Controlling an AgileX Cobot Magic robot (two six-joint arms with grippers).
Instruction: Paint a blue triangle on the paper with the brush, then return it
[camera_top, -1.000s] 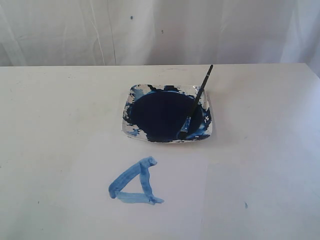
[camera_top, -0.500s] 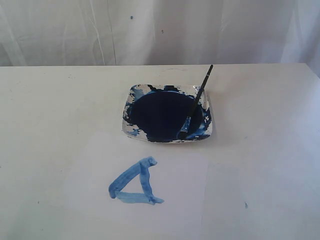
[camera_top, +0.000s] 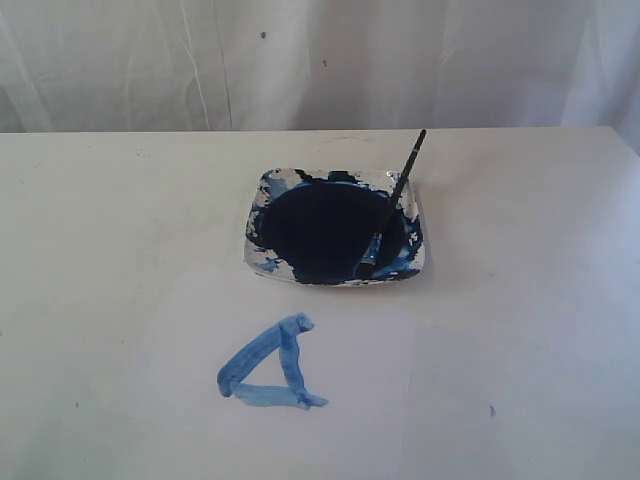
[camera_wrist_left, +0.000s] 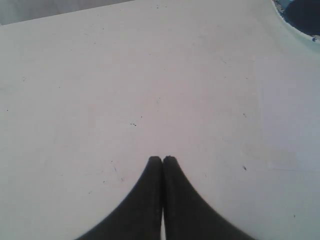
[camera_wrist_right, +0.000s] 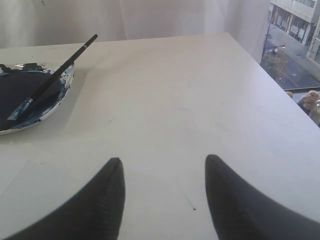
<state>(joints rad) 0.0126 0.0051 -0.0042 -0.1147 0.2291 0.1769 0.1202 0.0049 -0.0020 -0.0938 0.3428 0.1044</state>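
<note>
Saw brush (camera_top: 391, 203) lying w/ tip in paint dish (camera_top: 256, 258), handle over far rim. Painted blue triangle (camera_top: 268, 367) sat on paper (camera_top: 370, 350) just in front. Left tool (camera_wrist_left: 162, 159) pinched together, empty; right tool (camera_wrist_right: 162, 167) spread apart above table (camera_top: 100, 250).

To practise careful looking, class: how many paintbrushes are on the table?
1. The brush rests in the paint dish, bristles inside, handle past its rim. None seems hidden.

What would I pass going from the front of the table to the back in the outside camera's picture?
blue triangle → paint dish → white curtain
</note>
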